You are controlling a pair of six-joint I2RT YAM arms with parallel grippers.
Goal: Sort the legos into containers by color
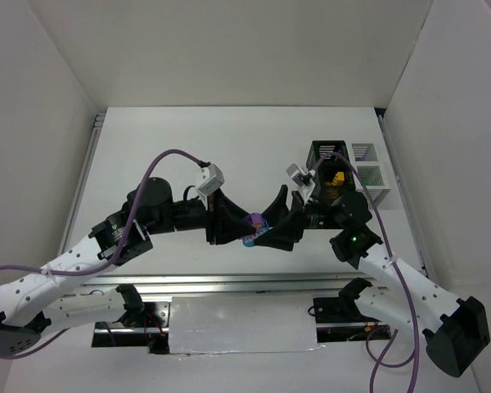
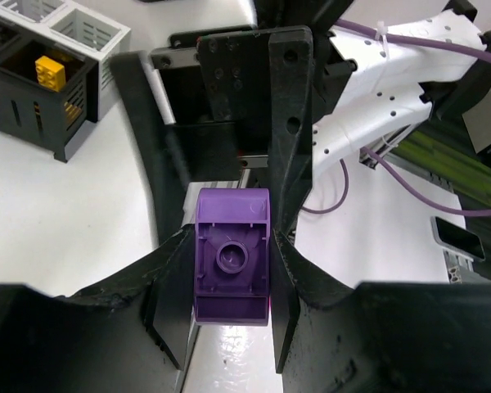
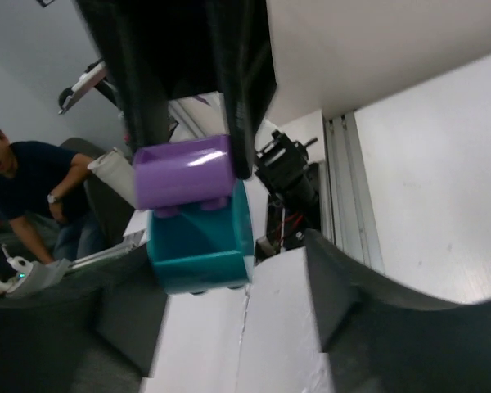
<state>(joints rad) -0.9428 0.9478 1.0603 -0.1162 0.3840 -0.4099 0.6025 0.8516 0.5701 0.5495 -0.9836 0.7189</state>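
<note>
My left gripper (image 2: 231, 282) is shut on a purple lego (image 2: 232, 255) and holds it above the table at mid-table (image 1: 254, 219). A teal lego (image 3: 200, 241) is stuck to the purple one (image 3: 182, 172). My right gripper (image 3: 237, 327) faces the left one and is open. The teal lego sits between its fingers, close to one finger and well apart from the other (image 3: 352, 286). The containers stand at the back right: a black bin (image 1: 319, 155) holding a yellow lego (image 1: 336, 178), and two white bins (image 1: 367, 153) beside it. The bins also show in the left wrist view (image 2: 33, 115).
White walls enclose the table on the left, back and right. A metal rail (image 1: 229, 282) runs along the near edge by the arm bases. Purple cables (image 1: 168, 155) loop over both arms. A person (image 3: 29, 188) shows beyond the table in the right wrist view.
</note>
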